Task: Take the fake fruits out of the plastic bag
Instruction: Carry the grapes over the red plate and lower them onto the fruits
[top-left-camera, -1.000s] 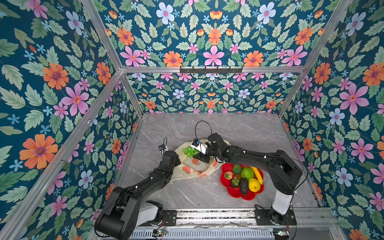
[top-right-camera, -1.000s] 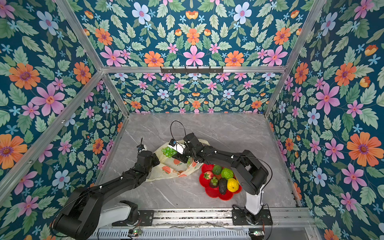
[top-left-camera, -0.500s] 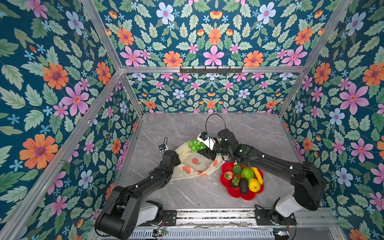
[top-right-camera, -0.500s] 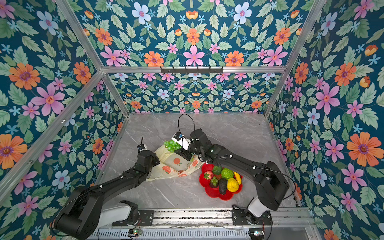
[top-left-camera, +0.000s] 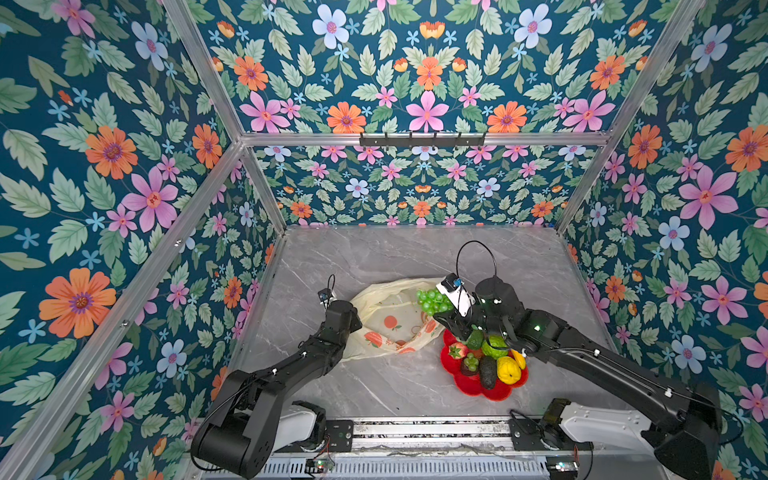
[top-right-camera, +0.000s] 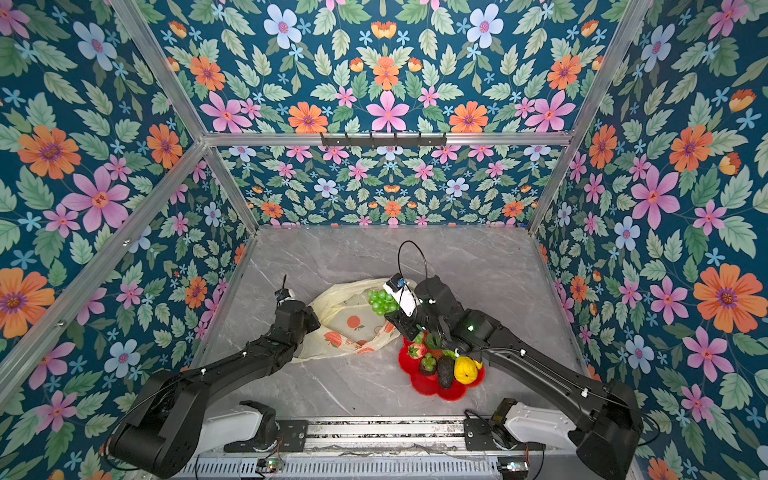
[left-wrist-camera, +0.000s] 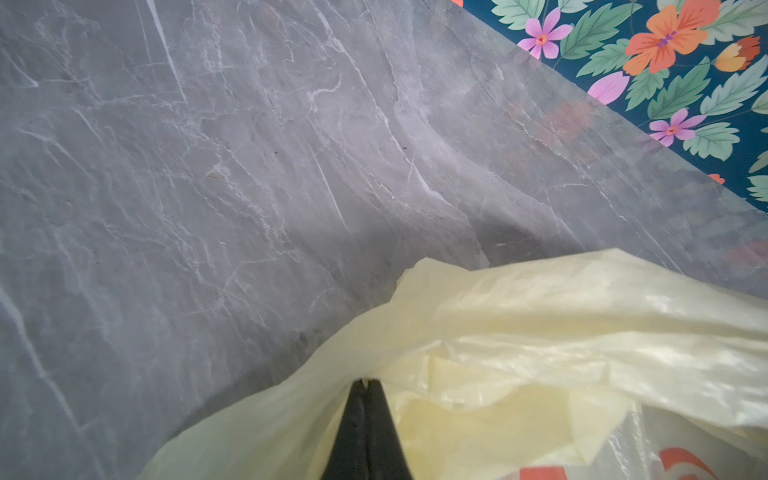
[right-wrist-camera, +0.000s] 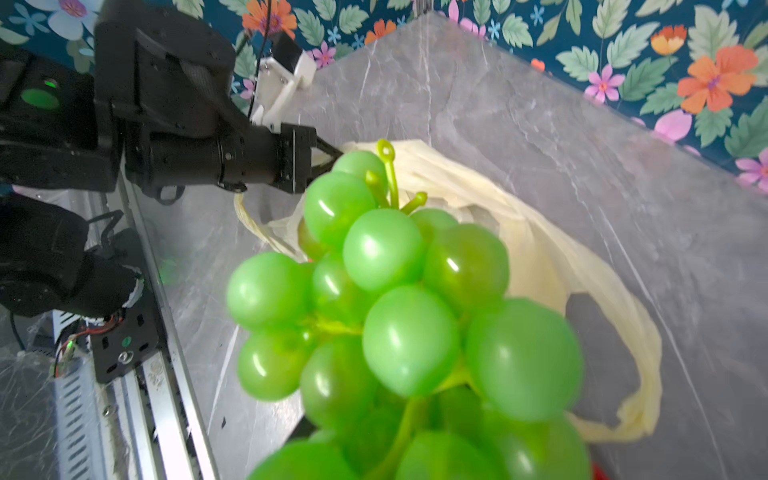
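On the bag's left edge, the left gripper (left-wrist-camera: 365, 384) is clamped on the plastic bag (top-left-camera: 384, 307), apparently anchoring it to the table (top-left-camera: 374, 257) while fruit comes out. Its arm reaches forward, low. The right gripper (top-left-camera: 444, 312) grasps the grape bunch (top-left-camera: 432, 300), raised just above the bag mouth. Its arm stretches forward, wrist turned leftward. Other fruits (top-left-camera: 507, 368) sit on the red plate (top-left-camera: 478, 390).

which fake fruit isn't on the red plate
The glossy green plastic grape bunch: the right tool holds it aloft; the others lie on the red flower-shaped plate.
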